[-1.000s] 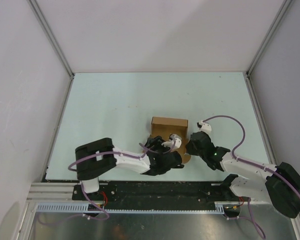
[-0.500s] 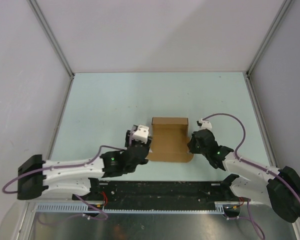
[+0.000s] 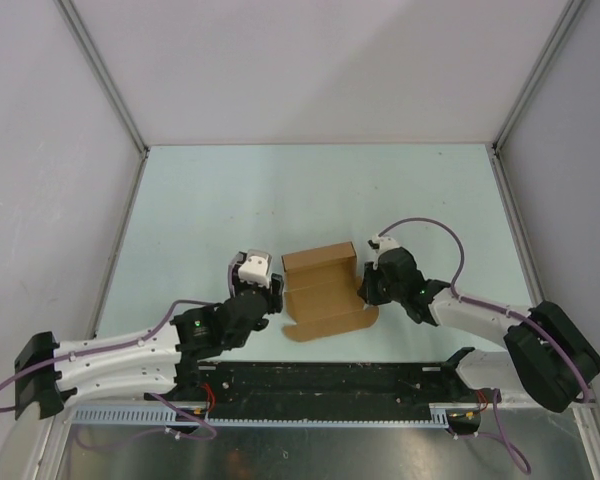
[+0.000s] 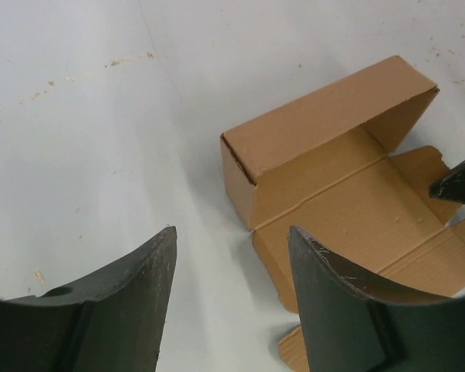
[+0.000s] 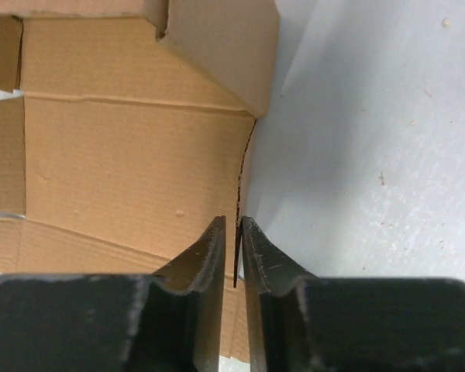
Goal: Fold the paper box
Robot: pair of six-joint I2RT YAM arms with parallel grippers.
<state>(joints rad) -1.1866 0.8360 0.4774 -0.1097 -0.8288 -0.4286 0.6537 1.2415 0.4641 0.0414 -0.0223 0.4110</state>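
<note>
The pale table (image 3: 220, 200) fills the floor of the white-walled enclosure and carries both arms at its near edge. The paper box (image 3: 322, 295) lies on it between the two grippers, just beyond the left one's tips and right at the right one's. It is plain brown card, partly folded. Its far end stands up as an open, hollow rectangular section, while the rest lies flat toward the arms as a creased panel with small tabs at its near and side edges. From the left wrist the paper box (image 4: 333, 194) sits ahead and to the right of the fingers, its near left corner just past them. The open side shows only bare card floor and the inner face of the raised section. The left gripper (image 3: 272, 296) hovers beside the box's left side. In its own view the left gripper (image 4: 231, 232) is spread wide with nothing but table between its fingers. The right gripper (image 3: 362, 285) meets the box's right side. Seen from its wrist, the right gripper (image 5: 233, 222) is drawn to a narrow slit that straddles the thin right-hand edge of the paper box (image 5: 124, 163), with the raised section directly ahead of its tips.
</note>
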